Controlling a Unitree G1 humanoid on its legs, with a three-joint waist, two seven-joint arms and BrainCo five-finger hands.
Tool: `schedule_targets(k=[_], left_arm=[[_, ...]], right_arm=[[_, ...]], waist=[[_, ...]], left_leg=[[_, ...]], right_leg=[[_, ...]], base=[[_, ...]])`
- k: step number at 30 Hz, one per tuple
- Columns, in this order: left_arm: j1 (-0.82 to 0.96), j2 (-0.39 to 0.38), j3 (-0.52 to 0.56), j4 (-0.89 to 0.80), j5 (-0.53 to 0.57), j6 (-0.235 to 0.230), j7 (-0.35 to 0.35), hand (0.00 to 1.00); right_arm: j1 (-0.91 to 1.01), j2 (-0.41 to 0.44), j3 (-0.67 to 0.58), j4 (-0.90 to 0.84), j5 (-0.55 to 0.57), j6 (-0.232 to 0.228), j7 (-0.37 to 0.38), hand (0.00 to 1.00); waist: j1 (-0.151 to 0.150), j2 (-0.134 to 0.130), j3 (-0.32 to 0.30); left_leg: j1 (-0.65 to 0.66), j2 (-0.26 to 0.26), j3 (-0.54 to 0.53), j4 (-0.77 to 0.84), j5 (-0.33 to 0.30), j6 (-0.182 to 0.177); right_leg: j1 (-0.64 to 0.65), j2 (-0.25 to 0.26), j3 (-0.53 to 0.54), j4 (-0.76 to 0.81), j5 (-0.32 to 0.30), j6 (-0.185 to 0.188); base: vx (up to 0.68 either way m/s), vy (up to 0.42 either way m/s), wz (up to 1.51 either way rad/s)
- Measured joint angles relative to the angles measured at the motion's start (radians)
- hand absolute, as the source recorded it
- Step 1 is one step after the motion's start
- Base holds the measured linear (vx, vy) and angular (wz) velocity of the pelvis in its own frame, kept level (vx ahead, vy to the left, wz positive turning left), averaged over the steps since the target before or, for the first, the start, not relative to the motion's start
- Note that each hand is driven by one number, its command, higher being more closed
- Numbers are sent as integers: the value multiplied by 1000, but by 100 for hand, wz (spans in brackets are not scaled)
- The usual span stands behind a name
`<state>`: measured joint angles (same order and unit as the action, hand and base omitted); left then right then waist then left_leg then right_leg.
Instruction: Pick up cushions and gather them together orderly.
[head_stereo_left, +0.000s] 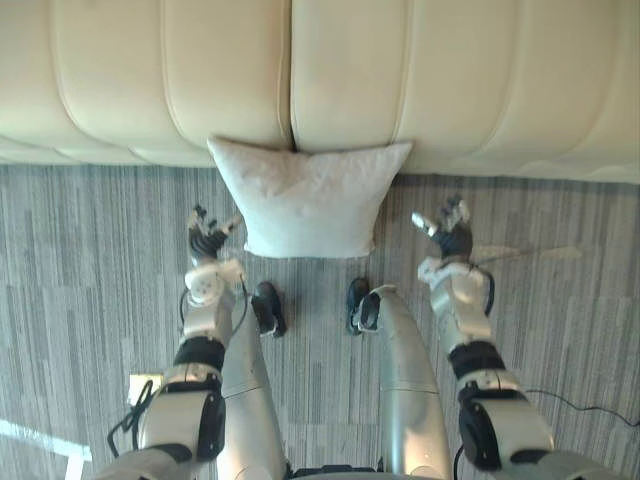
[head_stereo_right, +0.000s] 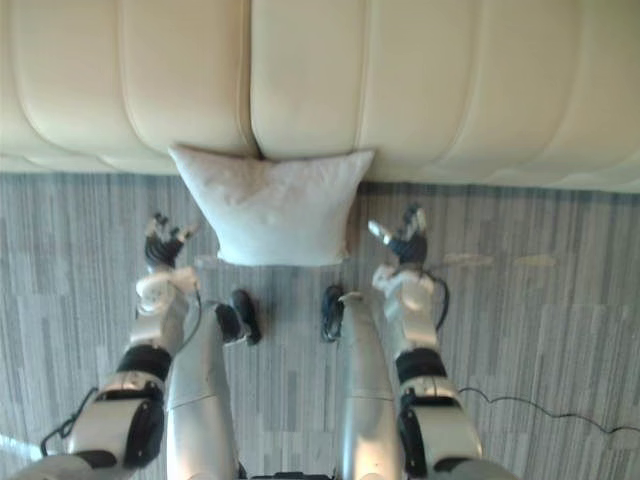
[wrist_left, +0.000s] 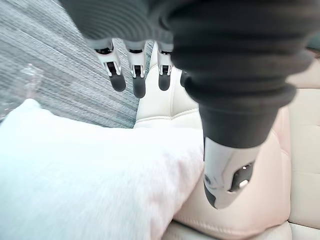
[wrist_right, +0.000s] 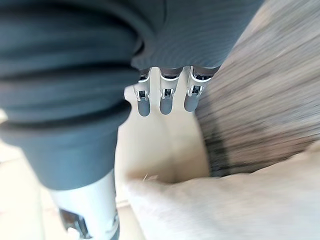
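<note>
One white cushion (head_stereo_left: 305, 200) on the grey striped carpet (head_stereo_left: 90, 240); its far edge is against the front of the cream sofa (head_stereo_left: 450, 80), right below the seam between two sofa sections; its near edge rests on the carpet; I can't tell whether it lies flat or leans on the sofa.

Left hand (head_stereo_left: 205, 238) is over the carpet just left of the cushion's near-left corner; close to it but not touching; fingers spread and loose, nothing in it. Left wrist view agrees: fingers (wrist_left: 137, 75) hang straight in a row, thumb (wrist_left: 225, 180) well apart from them, with the cushion (wrist_left: 75, 185) past the palm and pressed against the sofa padding (wrist_left: 240, 210).

Right hand (head_stereo_left: 448, 232) is over the carpet right of the cushion, near its near-right corner, with a strip of carpet between them; fingers also spread, nothing held. Right wrist view: fingers (wrist_right: 166, 100) straight and side by side, pointing toward the sofa base (wrist_right: 155, 145); cushion edge (wrist_right: 240, 205) sits beyond them, untouched.

The hands flank the cushion at about the same depth, the right one standing a bit further off from it than the left.
</note>
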<state>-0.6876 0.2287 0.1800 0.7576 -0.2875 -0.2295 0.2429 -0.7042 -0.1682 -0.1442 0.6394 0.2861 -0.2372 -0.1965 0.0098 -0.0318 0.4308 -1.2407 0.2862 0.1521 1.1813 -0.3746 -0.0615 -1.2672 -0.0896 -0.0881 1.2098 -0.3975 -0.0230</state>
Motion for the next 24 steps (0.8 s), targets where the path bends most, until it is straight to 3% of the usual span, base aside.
schedule_targets(k=[7, 13, 14, 15, 24], left_arm=[[-222, 33, -49, 2, 0, -3, 11, 0], [-356, 26, -119, 3, 0, -7, 38, 0], [-374, 20, -129, 3, -1, -8, 48, 0], [-382, 9, -137, 3, -1, -8, 61, 100], [-439, -30, -181, -21, -33, -7, 177, 100]], right_arm=[[-224, -67, 33, 9, 22, -10, -20, 0], [-377, -61, 70, 98, 41, -12, -39, 0], [-390, -57, 70, 106, 48, -21, -53, 100], [-397, -48, 70, 121, 51, -30, -60, 100], [-435, -49, 112, 141, 124, -22, -87, 100]], waist=[[2, 0, 53], [4, 0, 68], [3, 2, 69], [3, 2, 69], [2, 1, 69]], left_leg=[[-192, -9, -29, 76, 11, 13], [-291, -27, -33, 85, 22, 21], [-302, -33, -33, 87, 23, 23], [-307, -33, -33, 89, 23, 23], [-329, -43, -18, 108, 30, 34]], right_leg=[[-175, -23, -15, 81, 0, 0], [-266, -44, -16, 97, 1, -2], [-274, -49, -16, 99, 1, -2], [-276, -50, -16, 98, 1, -2], [-309, -64, 2, 126, 3, -4]], base=[[-73, -12, 11], [-34, 13, 12], [-9, 27, 9], [-11, 37, 8], [-20, 17, 4]])
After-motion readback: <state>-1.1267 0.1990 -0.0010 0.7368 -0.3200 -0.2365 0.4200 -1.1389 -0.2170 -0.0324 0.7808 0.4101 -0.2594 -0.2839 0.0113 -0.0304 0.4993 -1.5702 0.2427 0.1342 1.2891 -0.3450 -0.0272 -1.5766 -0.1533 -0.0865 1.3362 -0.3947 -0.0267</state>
